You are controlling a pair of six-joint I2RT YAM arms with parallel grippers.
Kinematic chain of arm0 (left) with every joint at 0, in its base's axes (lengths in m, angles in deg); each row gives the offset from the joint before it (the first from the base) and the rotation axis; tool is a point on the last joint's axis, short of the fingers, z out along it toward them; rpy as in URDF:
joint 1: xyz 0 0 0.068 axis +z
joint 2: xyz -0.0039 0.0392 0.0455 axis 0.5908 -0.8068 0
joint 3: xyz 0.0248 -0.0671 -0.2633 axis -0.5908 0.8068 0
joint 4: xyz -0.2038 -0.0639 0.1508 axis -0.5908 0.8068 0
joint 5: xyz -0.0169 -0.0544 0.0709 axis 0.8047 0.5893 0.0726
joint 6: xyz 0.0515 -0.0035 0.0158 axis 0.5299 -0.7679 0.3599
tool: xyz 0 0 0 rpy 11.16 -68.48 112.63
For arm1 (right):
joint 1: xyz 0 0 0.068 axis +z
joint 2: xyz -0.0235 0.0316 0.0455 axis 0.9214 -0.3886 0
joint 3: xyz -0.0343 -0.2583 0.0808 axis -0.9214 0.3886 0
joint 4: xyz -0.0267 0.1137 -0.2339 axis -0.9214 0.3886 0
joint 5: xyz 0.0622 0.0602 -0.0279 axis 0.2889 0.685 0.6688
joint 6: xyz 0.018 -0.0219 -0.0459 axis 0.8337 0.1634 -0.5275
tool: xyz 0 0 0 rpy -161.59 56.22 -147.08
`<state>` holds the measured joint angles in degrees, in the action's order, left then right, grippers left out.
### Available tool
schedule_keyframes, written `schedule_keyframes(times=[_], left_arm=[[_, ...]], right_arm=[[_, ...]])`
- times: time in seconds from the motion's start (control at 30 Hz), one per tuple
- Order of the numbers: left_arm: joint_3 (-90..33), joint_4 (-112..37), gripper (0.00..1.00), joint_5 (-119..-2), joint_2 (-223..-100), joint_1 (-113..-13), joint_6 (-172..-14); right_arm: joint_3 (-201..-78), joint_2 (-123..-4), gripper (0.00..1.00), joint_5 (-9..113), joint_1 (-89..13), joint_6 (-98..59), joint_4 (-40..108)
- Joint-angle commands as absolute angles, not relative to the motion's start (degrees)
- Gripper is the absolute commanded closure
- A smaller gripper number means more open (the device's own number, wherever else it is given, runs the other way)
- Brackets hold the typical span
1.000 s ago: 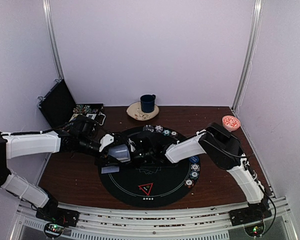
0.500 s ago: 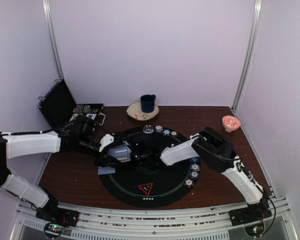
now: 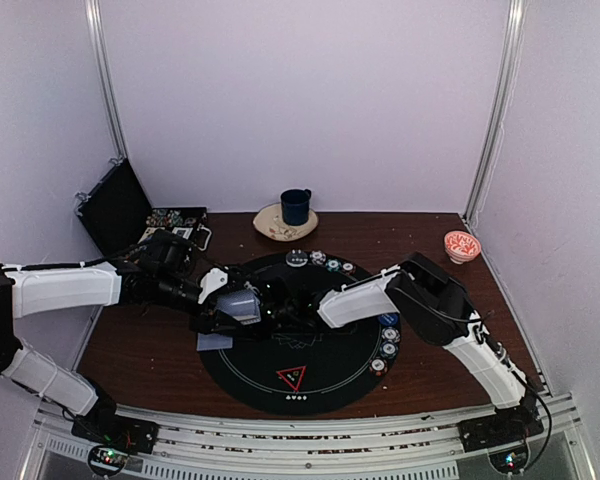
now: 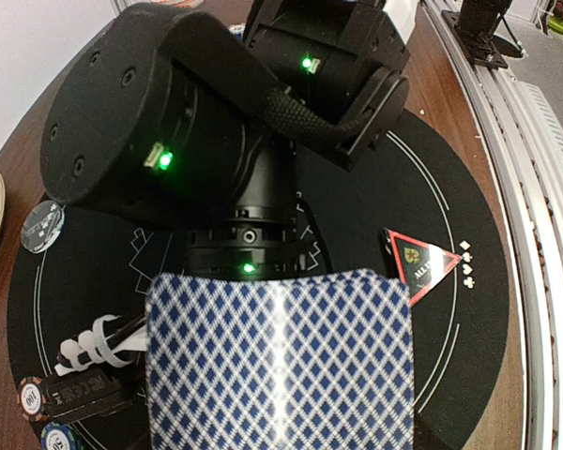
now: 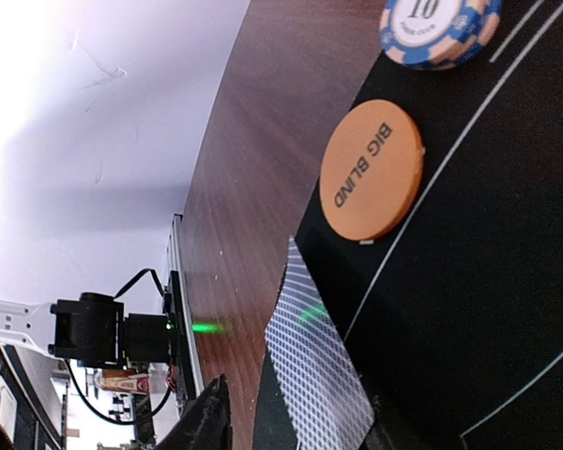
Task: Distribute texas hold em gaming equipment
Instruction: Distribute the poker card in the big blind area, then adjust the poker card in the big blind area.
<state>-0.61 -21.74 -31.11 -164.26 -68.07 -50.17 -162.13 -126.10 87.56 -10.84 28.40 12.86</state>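
At nine o'clock on the round black mat [image 3: 330,375], blue diamond-backed playing cards [image 4: 281,366] are grasped by left claw [image 3: 225,310]; right claw [image 5: 298,427] is seen released beside.

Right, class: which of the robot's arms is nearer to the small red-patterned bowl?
Right. The right arm has its elbow just on the near side of the bowl, not touching it. The left arm reaches in from the opposite side, ending over the mat's left part.
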Motion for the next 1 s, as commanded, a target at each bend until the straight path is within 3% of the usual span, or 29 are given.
schedule_keyframes(times=[0.0,0.37,0.7,0.97], left_arm=[[-1.4,-23.2,0.98,-29.7,-164.0,-67.7,-49.4],[-1.4,-23.2,0.98,-29.5,-163.9,-67.8,-49.5],[-1.4,-23.3,0.98,-29.5,-164.0,-67.7,-49.5],[-1.3,-23.3,0.98,-29.2,-163.5,-67.7,-49.5]], right_arm=[[-161.8,-123.2,0.53,83.1,-10.5,24.1,20.2],[-156.4,-114.8,0.29,76.1,-11.4,19.2,27.6],[-153.7,-111.1,0.25,73.3,-12.8,16.6,30.8],[-158.0,-115.9,0.26,79.6,-10.1,17.7,30.2]])
